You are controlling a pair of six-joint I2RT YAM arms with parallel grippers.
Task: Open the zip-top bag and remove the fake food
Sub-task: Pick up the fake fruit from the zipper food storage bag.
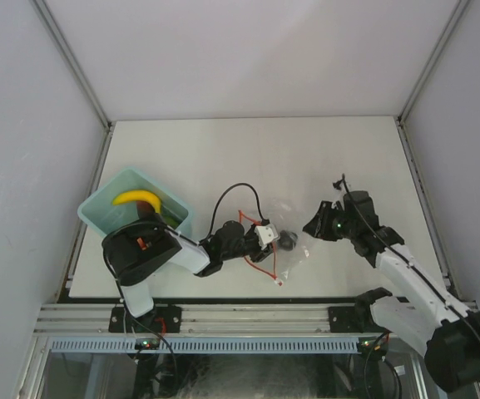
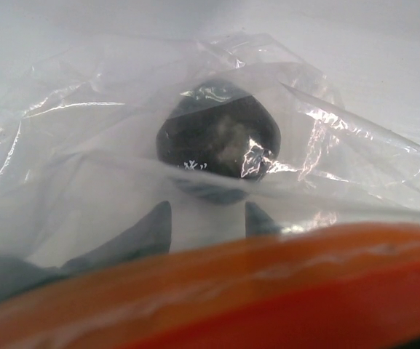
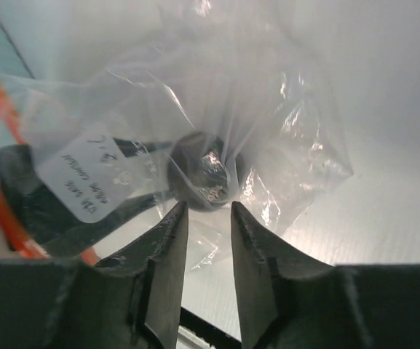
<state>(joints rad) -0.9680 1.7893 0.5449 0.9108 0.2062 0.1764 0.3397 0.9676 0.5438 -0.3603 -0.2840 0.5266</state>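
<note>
**Top view.** The zip-top bag (image 1: 292, 256) lies on the table (image 1: 248, 158) between the two grippers. Its red-orange zip strip (image 1: 254, 248) is on the side of the left gripper (image 1: 264, 235). This view shows the light blue bin (image 1: 98, 214), well to the left of the bag, with the banana (image 1: 136, 198) in it.

**Left wrist view.** The fingertips (image 2: 153, 224) reach past the zip strip into the bag mouth and stand apart (a layer of film veils them). The dark purple piece (image 2: 217, 138) sits inside the bag just beyond them and is not gripped. The strip is blurred and hides the lower parts of the fingers.

**Right wrist view.** The right gripper (image 3: 202, 233) is at the bag end opposite the strip, its fingers apart with a narrow gap and clamping nothing. A white label (image 3: 93, 174) on the bag shows here only. Whether the tips touch the film cannot be determined.
</note>
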